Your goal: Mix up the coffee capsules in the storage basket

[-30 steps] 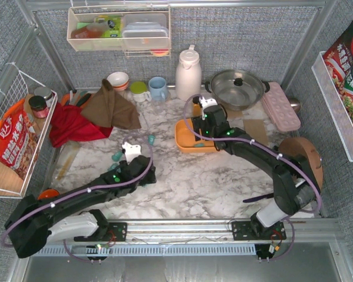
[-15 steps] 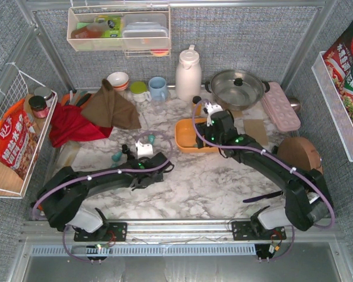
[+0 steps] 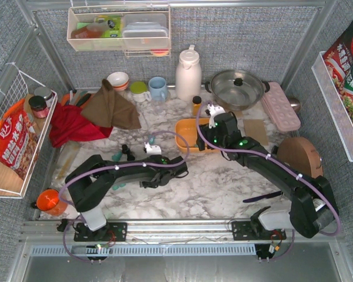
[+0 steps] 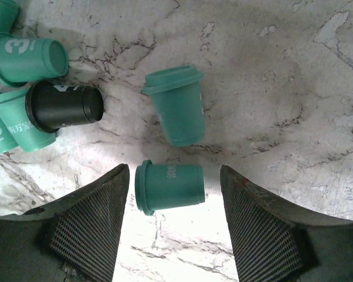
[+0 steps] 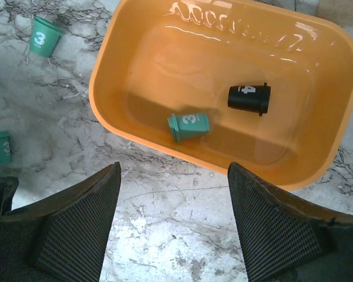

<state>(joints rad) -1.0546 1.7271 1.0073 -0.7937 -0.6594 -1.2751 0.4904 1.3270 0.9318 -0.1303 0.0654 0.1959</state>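
The orange storage basket [image 5: 115,76] holds one teal capsule [image 5: 188,126] and one black capsule [image 5: 249,98]; it also shows in the top view [image 3: 185,135]. My right gripper [image 5: 174,170] is open and empty over the marble just short of the basket's near rim [image 3: 209,144]. My left gripper [image 4: 174,173] is open, with a teal capsule [image 4: 167,187] lying on its side on the table between the fingers, untouched. Another teal capsule [image 4: 175,106] lies just beyond. A black capsule [image 4: 65,106] and several teal ones [image 4: 26,56] cluster at the upper left. The left gripper shows in the top view [image 3: 150,176].
Behind the basket stand an amber bottle [image 3: 196,104], a white thermos [image 3: 188,73], a steel pot [image 3: 235,88] and a pink egg tray [image 3: 280,106]. Red and brown cloths [image 3: 76,123] lie at far left beside a wire rack [image 3: 12,135]. A round wooden board [image 3: 303,155] is at right.
My left arm has lowered its gripper over the loose capsules. My right gripper has shifted slightly toward the front, uncovering the amber bottle.
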